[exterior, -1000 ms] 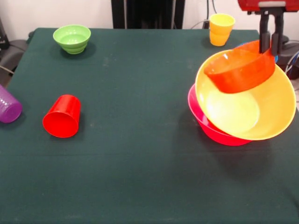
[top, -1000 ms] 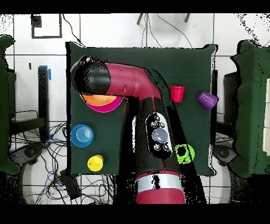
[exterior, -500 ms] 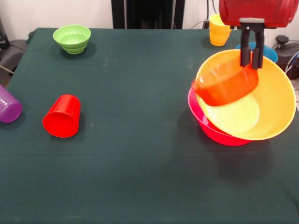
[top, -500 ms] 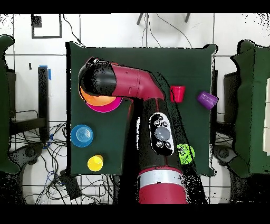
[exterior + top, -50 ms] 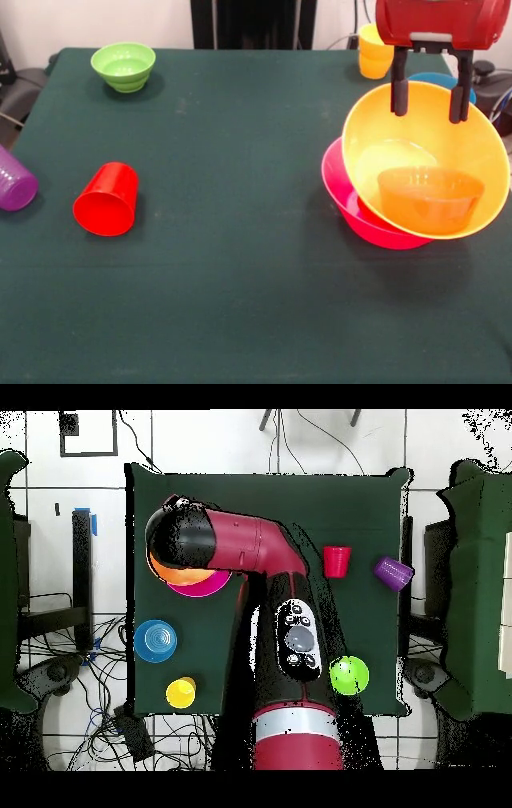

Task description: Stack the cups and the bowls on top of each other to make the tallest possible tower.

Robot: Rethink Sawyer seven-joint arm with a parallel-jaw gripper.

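Small orange bowl (image 5: 430, 198) rests below the spread, empty hand (image 5: 425, 102).

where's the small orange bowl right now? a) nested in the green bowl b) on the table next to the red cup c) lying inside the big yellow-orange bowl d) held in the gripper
c: the small orange bowl lies inside the large yellow-orange bowl, and the gripper hangs open above it, holding nothing.

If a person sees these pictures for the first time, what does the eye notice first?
First, the nested bowls at the front view's right: a large yellow-orange bowl tilted in a pink bowl, with a small orange bowl lying inside. Just above hangs the open gripper, holding nothing. Next, the red cup lying on its side on the green table, at the left.
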